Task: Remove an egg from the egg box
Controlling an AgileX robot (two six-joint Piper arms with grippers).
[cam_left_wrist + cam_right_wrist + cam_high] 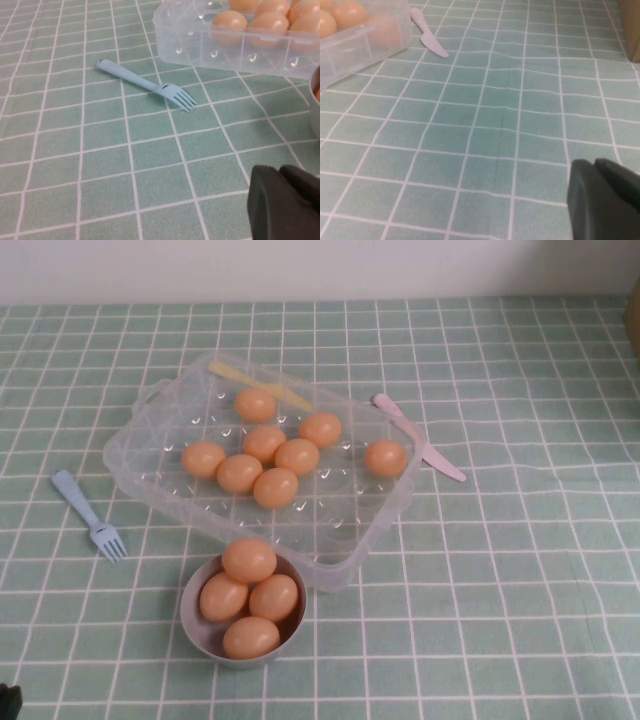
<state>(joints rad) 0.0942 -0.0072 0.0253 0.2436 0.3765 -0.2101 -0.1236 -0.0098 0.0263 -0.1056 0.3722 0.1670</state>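
Clear plastic egg box [150, 430] sat mid-counter with eight orange-tan eggs [275, 487]; left gripper [287, 205] and right gripper [605, 200] parked low near the counter's near edge, holding nothing; both jaws shut.

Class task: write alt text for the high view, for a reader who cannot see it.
A clear egg box holding eight orange-tan eggs sits mid-table; a grey bowl against its near edge holds four more. A blue fork lies left, a pink knife right; the left gripper's tip shows in the bottom-left corner.
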